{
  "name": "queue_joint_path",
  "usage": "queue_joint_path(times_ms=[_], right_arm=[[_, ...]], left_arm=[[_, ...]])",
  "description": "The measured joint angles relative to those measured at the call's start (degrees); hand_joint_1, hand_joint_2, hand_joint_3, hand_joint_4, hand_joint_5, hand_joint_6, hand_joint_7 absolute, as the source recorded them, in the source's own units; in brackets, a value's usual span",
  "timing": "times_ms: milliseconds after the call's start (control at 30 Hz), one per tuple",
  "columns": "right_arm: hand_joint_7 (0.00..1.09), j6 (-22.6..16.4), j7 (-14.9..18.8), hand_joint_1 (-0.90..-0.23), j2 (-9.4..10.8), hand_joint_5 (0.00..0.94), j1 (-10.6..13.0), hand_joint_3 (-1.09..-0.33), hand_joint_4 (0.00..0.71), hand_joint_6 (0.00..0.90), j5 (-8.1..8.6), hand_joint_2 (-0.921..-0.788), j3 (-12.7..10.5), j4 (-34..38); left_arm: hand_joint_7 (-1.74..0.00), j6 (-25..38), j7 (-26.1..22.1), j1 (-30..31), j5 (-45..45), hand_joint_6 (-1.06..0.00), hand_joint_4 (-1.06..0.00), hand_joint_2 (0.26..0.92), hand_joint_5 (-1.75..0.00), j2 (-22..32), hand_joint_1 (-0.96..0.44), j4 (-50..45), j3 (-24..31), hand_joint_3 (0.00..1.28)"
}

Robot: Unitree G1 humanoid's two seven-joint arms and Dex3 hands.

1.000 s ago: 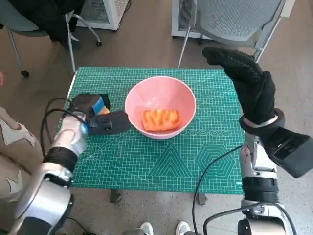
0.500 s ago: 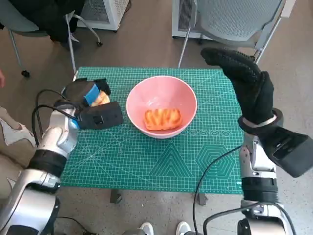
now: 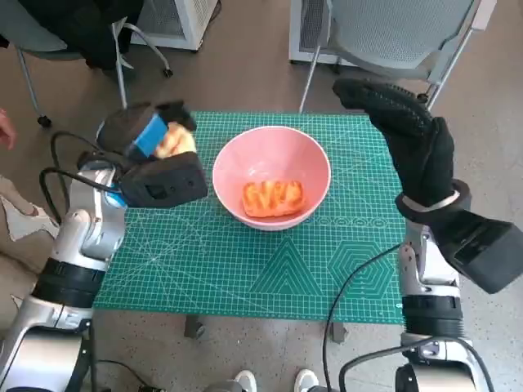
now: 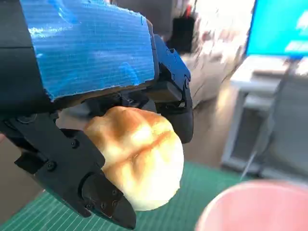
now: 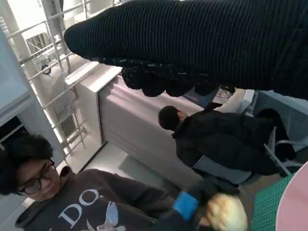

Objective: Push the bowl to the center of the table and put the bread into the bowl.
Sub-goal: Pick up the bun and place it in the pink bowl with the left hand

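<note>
A pink bowl [image 3: 271, 175] stands near the middle of the green mat, and an orange-brown piece of bread [image 3: 272, 198] lies inside it. My left hand [image 3: 145, 135] is raised above the mat's far left part and grips a pale bread roll [image 3: 175, 143]; the left wrist view shows the roll [image 4: 138, 154] held between the black fingers [image 4: 91, 185], with the bowl rim [image 4: 255, 207] beyond it. My right hand [image 3: 409, 135] is held up high at the right of the bowl, fingers spread, holding nothing.
The green cutting mat [image 3: 245, 253] covers the small table. Chairs [image 3: 392, 33] stand beyond the far edge. A person's hand [image 3: 6, 129] shows at the left edge. In the right wrist view, people [image 5: 72, 202] sit nearby.
My left hand has lifted off the mat with the pale roll, rising and moving toward the far side. The right hand and the bowl have stayed where they were.
</note>
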Motion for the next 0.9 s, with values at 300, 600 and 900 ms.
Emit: queue_joint_path(times_ms=[300, 600, 900], right_arm=[[0.5, 0.67, 0.01, -0.719, 0.1, 0.0, -0.02, -0.754, 0.142, -0.001, 0.14, -0.921, 0.09, -0.27], [0.5, 0.61, 0.46, -0.72, 0.13, 0.001, -0.03, -0.753, 0.142, -0.001, 0.12, -0.921, 0.1, -0.37], [0.51, 0.07, 0.5, -0.722, -0.29, 0.001, -0.02, -0.746, 0.143, 0.0, 0.12, -0.921, -0.23, -0.36]], left_arm=[[-1.13, 1.87, -1.67, -0.28, 1.57, -0.68, -0.78, 0.903, -1.05, -4.22, 0.0, -6.52, -1.25, 0.03], [-1.19, -1.61, -1.79, -1.49, 1.23, -0.65, -0.74, 0.919, -1.07, -10.05, 0.0, -5.43, -3.94, 0.04], [-1.2, -6.13, -0.95, -5.09, 0.82, -0.63, -0.71, 0.92, -1.11, -13.83, 0.0, 3.23, -5.11, 0.05]])
